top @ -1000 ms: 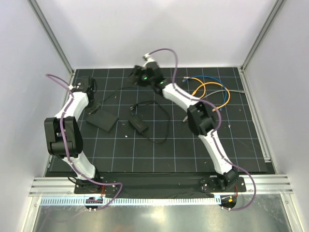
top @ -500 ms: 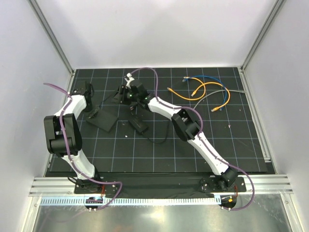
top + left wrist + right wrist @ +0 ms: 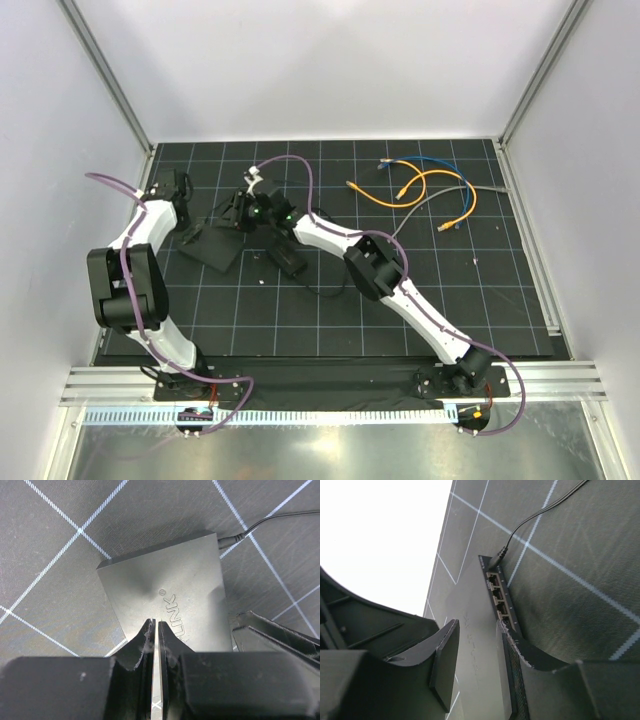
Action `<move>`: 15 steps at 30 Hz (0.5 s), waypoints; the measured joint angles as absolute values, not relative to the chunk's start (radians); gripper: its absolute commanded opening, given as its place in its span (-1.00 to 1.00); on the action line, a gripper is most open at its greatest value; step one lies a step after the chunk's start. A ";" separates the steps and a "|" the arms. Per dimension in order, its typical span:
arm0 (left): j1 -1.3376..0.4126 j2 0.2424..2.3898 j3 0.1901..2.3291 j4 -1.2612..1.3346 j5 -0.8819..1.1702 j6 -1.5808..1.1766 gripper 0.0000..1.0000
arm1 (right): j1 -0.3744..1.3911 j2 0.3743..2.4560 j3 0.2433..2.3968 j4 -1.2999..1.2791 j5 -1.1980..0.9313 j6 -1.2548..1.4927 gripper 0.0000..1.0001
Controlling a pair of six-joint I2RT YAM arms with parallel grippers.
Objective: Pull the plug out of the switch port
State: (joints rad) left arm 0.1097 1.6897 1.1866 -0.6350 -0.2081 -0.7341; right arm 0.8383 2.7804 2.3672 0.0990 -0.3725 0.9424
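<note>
The switch point(image 3: 165, 587) is a flat black box lying on the gridded mat point(image 3: 330, 320), seen at left of centre point(image 3: 215, 250) from above. A small black plug point(image 3: 496, 562) on a thin cord sits in the end socket, beside the row of ports point(image 3: 501, 600); the left wrist view shows the plug point(image 3: 231, 540) at the switch's far corner. My left gripper point(image 3: 153, 626) is shut with nothing between its fingers, tips on the switch's top. My right gripper point(image 3: 475, 635) is open over the switch's port edge, a short way from the plug, one finger point(image 3: 520, 680) along the ports.
A smaller black brick point(image 3: 287, 258) with a thin black cord lies just right of the switch, under my right arm. Orange, blue and grey cables point(image 3: 425, 185) lie loose at the back right. White walls and metal frame posts enclose the mat.
My right arm has swung left and down from the back middle to the switch's port edge, its jaws narrowing. The left gripper has stayed on the switch.
</note>
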 measured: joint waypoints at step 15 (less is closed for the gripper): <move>0.110 1.680 1.187 -0.622 -0.203 -0.754 -0.79 | 0.834 2.821 2.403 0.105 -0.368 0.983 -0.16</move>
State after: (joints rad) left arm 0.1097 1.6798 1.1866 -0.6224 -0.2031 -0.7536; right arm 0.8341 2.8208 2.4035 0.1047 -0.3683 0.9829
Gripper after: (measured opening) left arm 0.105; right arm 0.423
